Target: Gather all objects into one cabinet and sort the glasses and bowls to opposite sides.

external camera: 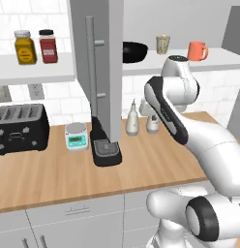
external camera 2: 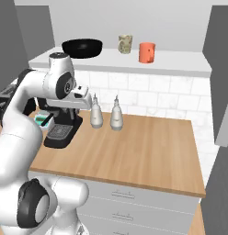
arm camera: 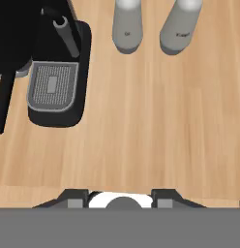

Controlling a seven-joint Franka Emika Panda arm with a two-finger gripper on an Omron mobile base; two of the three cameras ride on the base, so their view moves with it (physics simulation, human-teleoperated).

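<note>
Black and glossy, the wide bowl (external camera 2: 82,47) sits at the left end of the white shelf (external camera 2: 180,66) inside the cabinet, partly hidden in the left base view by the open grey door (external camera: 103,68) with its long vertical bar handle (external camera: 91,68). To the right of the bowl stands the beige speckled tumbler (external camera 2: 125,44), and just right of that the orange mug (external camera 2: 146,52), its handle showing in the left base view; the three are spaced apart along the same shelf, none touching.

The arm bends up over the wooden table (external camera 2: 148,147), its wrist below the shelf and in front of the tiled wall. In the hand view the tool (arm camera: 120,196) looks straight down at bare wood; only the tops of its two dark fingertips (arm camera: 73,196) show at the bottom edge, set apart with nothing between them, though how wide they stand I cannot tell.

On the table under the cabinet are two white pear-shaped bottles (external camera 2: 96,114) side by side, and to their left a black coffee machine (external camera 2: 60,131) with a grey drip grille. Further left in the left base view are a small kitchen scale (external camera: 76,136) and a black toaster (external camera: 20,128). A separate open shelf above them carries a yellow spice jar (external camera: 24,47) and a red spice jar (external camera: 48,46).
</note>
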